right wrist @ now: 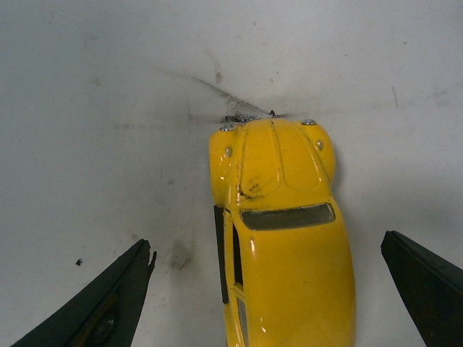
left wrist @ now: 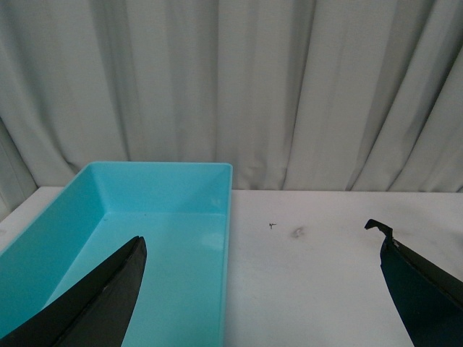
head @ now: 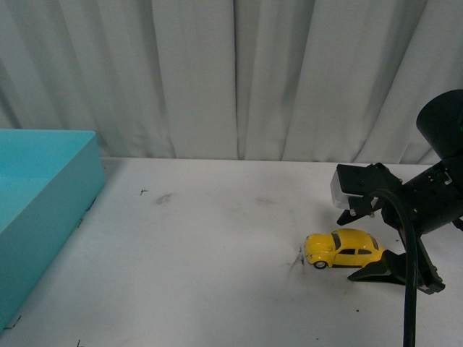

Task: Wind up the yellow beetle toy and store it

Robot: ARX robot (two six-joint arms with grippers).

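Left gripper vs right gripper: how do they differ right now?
Left gripper has nothing between its fingers, with the blue bin and table beyond; right gripper straddles the yellow beetle toy without touching it. Right gripper shows in the front view, low by the table; left gripper does not. Shared: both open, black fingers.

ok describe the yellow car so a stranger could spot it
On the white table, look far right, away from the teal bin on the left. Between the open fingers of the right gripper sits the yellow beetle toy: the only glossy yellow thing, rounded, dark windows.
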